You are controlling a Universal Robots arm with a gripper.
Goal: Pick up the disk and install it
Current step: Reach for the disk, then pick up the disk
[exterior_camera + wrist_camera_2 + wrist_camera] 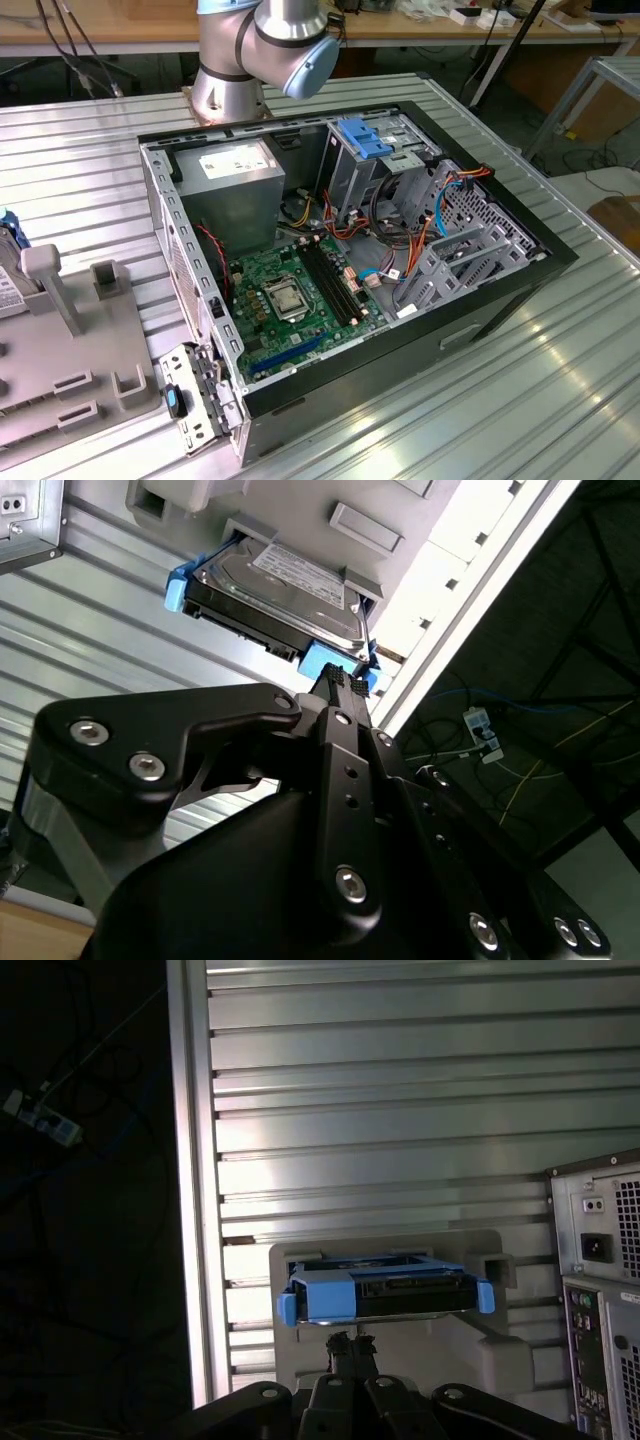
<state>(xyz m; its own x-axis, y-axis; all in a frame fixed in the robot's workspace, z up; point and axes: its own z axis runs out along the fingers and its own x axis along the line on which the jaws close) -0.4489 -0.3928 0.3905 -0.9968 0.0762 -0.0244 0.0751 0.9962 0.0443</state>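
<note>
The disk [400,1295] stands upright in a grey holder [480,1350] at the table's edge, its blue rails facing the gripper [350,1343]. In both wrist views the gripper's fingers [335,695] look pressed together, just in front of the near blue rail and holding nothing.

In the exterior view, the holder [90,340] sits at the exterior view's left. To its right lies the open computer case [500,300], with the green board [290,290], the grey power box [235,180] and the drive cage [365,150] with blue tabs inside. The arm [270,40] rises at the far side.

Everything rests on a ribbed metal table [520,400]. Wooden benches [120,25] stand behind, and a power strip [40,1120] lies on the dark floor.
</note>
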